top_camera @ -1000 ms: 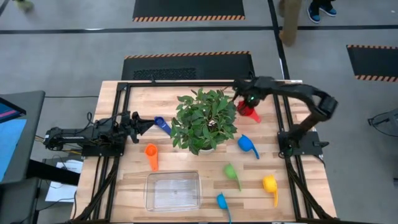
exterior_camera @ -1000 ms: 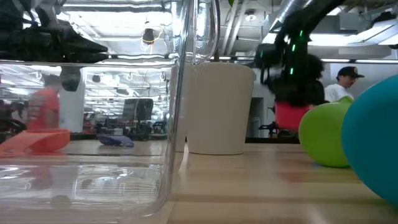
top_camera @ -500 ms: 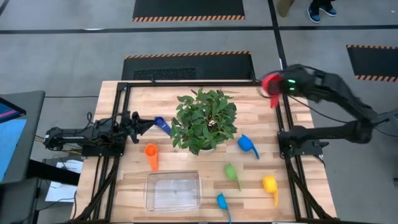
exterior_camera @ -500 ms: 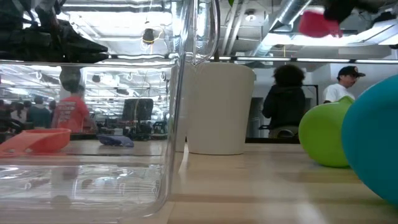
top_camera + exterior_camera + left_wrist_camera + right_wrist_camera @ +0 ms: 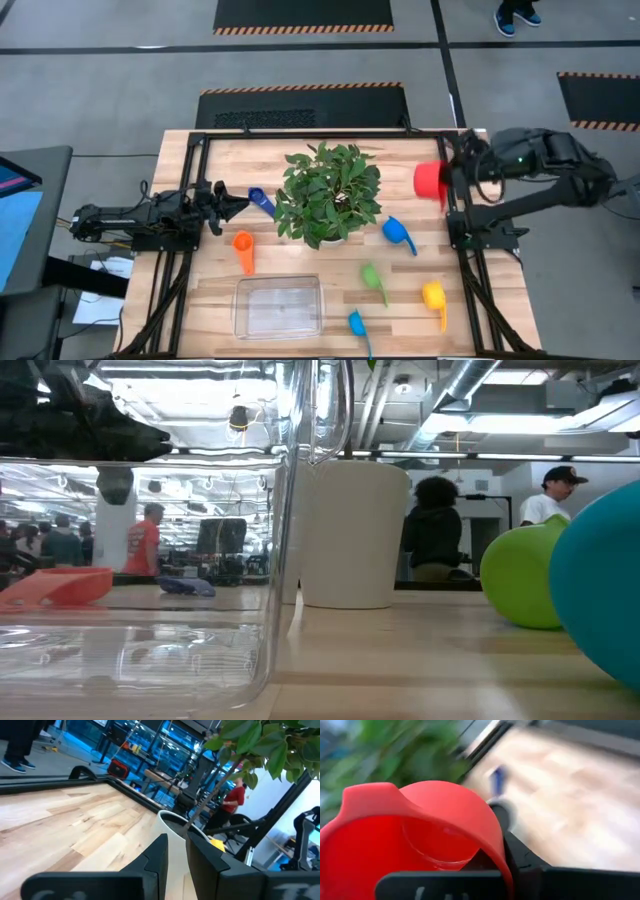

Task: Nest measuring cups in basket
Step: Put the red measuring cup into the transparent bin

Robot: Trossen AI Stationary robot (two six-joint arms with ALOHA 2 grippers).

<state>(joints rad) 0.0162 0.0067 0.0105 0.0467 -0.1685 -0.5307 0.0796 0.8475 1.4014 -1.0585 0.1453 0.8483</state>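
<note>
Gripper on the right arm clamps the red cup, held above the table's right edge.

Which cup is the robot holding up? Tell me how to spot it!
Find the big leafy plant in the middle of the wooden table. Look toward the table's right edge, where the right hand holds the red cup off the table. It is the only red cup, and the only one not lying on the wood.
</note>
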